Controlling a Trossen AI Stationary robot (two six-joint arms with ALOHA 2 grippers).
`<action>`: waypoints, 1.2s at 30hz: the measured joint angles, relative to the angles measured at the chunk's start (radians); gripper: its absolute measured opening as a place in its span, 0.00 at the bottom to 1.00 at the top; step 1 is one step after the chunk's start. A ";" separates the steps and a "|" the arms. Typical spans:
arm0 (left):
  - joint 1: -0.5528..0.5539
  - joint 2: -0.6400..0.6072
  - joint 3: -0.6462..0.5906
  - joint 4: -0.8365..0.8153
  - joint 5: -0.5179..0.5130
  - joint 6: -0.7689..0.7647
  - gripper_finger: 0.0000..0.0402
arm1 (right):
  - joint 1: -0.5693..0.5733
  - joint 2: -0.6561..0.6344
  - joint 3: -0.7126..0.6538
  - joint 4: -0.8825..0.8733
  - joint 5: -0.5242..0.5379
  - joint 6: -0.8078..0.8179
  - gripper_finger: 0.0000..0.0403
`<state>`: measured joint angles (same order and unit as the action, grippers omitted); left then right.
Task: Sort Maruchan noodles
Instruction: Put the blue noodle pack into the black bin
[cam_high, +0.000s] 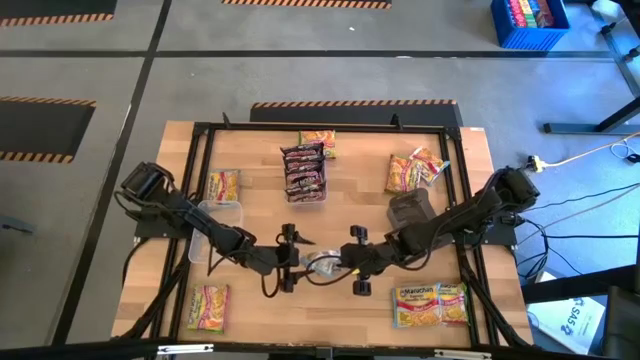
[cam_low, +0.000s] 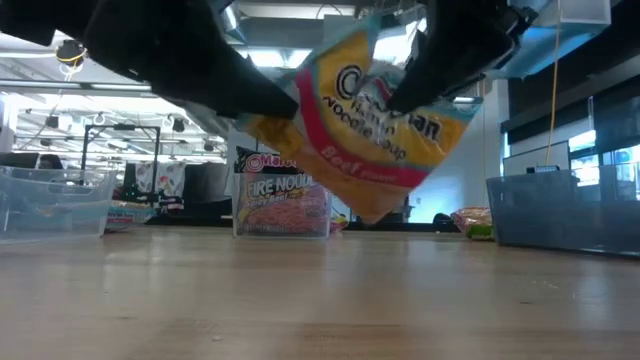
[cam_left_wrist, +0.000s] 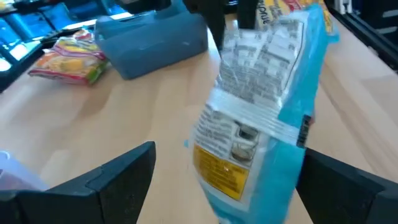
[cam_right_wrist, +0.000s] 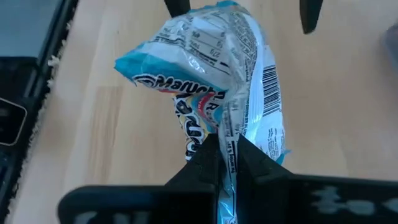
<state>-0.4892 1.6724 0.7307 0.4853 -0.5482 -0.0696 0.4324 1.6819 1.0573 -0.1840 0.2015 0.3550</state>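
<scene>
Light blue packet (cam_right_wrist: 211, 93), silver-white back panel with black print and barcode, yellow label low on it. Pale wood surface (cam_high: 260, 310). Black right hand (cam_right_wrist: 227, 155). Dark maroon packets (cam_high: 304, 172). Yellow-pink packets (cam_high: 430, 303). Blue-grey clear bin (cam_left_wrist: 152, 43).

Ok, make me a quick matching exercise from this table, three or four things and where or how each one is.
Things:
1. light blue packet
2. left gripper
3. maroon packets
4. right gripper

States:
A. pinching a packet's seam
B. open beside the packet
C. hanging above the table's middle
D. stacked at the table's far middle

Pairs: 1-C, 2-B, 3-D, 4-A
</scene>
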 joint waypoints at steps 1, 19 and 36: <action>0.001 0.005 0.000 0.004 0.003 0.001 0.88 | -0.001 0.009 0.000 0.009 -0.003 -0.001 0.01; 0.004 0.056 0.000 0.053 0.068 0.030 0.86 | -0.001 0.057 0.009 0.117 0.026 -0.045 0.01; 0.004 0.057 0.000 0.079 0.098 -0.006 0.52 | -0.001 0.056 0.012 0.139 0.027 -0.099 0.09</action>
<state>-0.4851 1.7290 0.7303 0.5640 -0.4503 -0.0761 0.4316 1.7382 1.0693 -0.0452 0.2282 0.2563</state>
